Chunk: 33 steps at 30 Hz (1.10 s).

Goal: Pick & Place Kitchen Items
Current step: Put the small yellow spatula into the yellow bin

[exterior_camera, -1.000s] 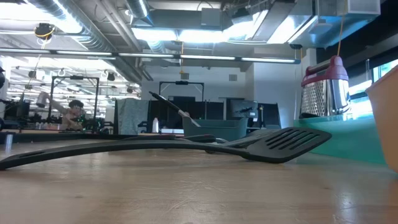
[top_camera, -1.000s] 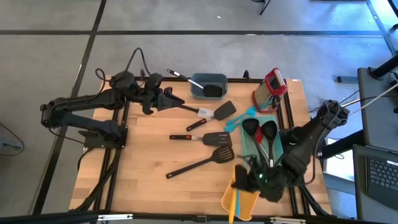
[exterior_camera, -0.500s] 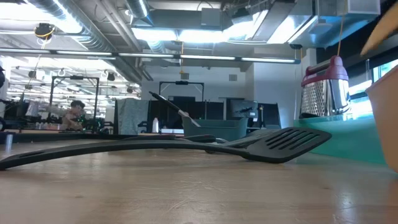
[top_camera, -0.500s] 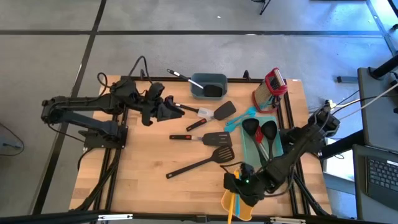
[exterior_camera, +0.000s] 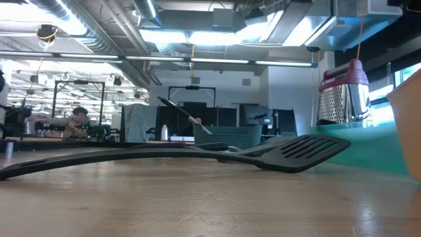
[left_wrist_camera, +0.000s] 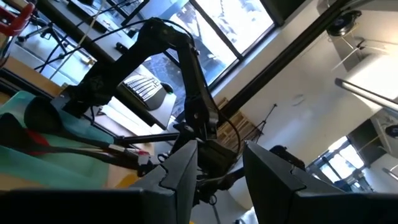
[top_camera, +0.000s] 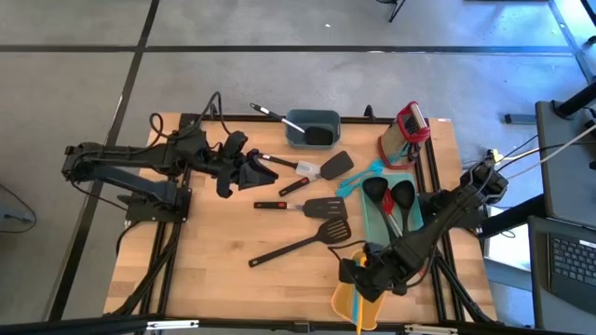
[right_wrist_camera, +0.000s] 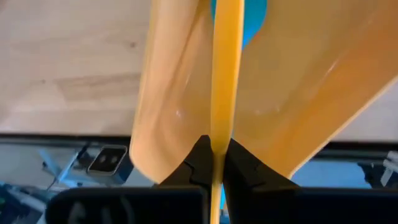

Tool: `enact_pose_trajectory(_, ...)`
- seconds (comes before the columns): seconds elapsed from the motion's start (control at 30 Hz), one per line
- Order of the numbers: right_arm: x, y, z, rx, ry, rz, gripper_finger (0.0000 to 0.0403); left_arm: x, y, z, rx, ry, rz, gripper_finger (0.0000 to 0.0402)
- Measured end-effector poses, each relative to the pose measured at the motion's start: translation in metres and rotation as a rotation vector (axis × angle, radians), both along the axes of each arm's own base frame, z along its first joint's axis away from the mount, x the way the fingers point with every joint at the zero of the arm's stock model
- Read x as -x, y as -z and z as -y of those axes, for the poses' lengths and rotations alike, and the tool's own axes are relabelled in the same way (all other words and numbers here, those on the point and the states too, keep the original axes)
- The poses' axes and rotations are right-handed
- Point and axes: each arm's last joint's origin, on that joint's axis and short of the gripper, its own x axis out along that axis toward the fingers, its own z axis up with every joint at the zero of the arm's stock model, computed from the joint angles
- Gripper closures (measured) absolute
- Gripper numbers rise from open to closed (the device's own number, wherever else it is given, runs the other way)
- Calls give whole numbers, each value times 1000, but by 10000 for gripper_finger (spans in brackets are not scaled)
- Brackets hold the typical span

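Observation:
My right gripper (top_camera: 366,277) is at the table's near right edge, over an orange container (top_camera: 358,300), shut on a yellow-handled utensil (right_wrist_camera: 225,87). Another utensil's teal head (right_wrist_camera: 242,12) is inside the container. My left gripper (top_camera: 257,171) is open and empty at the far left of the utensils, next to the handle of a white spatula (top_camera: 300,167). In the left wrist view its fingers (left_wrist_camera: 180,180) stand apart with nothing between them. A black slotted turner (top_camera: 303,244), a red-trimmed black turner (top_camera: 307,206) and a black spatula (top_camera: 324,171) lie flat on the wood. My right gripper pinches the yellow handle (right_wrist_camera: 217,140) between its two fingers (right_wrist_camera: 198,158). The handle runs straight out from the fingers, along them. Another utensil's teal head end reaches into the orange container (right_wrist_camera: 171,93).
A teal tray (top_camera: 396,212) holds two black ladles (top_camera: 389,195) at the right. Teal spatulas (top_camera: 358,177) lie beside it. A grey bin (top_camera: 313,128) and a red grater (top_camera: 408,125) stand at the far edge. The slotted turner (exterior_camera: 289,151) fills the low view.
My right gripper has gone down over the orange container, with the yellow-handled utensil. My left gripper has gone toward the near edge and a little to the right, closer to the white spatula's handle.

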Motion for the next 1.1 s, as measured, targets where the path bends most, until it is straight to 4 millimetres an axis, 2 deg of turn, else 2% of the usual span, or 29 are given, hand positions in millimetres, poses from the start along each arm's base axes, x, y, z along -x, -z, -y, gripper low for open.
enact_pose_trajectory(0.27, -6, -1, 1, -35, -1, 21, 387, 0, 0, 1, 0, -39, 0, 279)
enact_pose_trajectory(0.6, -21, 29, -3, -32, -12, -60, 387, 0, 0, 3, 3, -31, -1, 279)
enact_pose_trajectory(1.0, -24, 44, -5, -32, -36, -118, 387, 0, 0, 8, 7, -33, -2, 279)
enact_pose_trajectory(1.1, -24, 45, -4, -25, -42, -118, 369, 0, 0, 8, 8, -34, -1, 279)
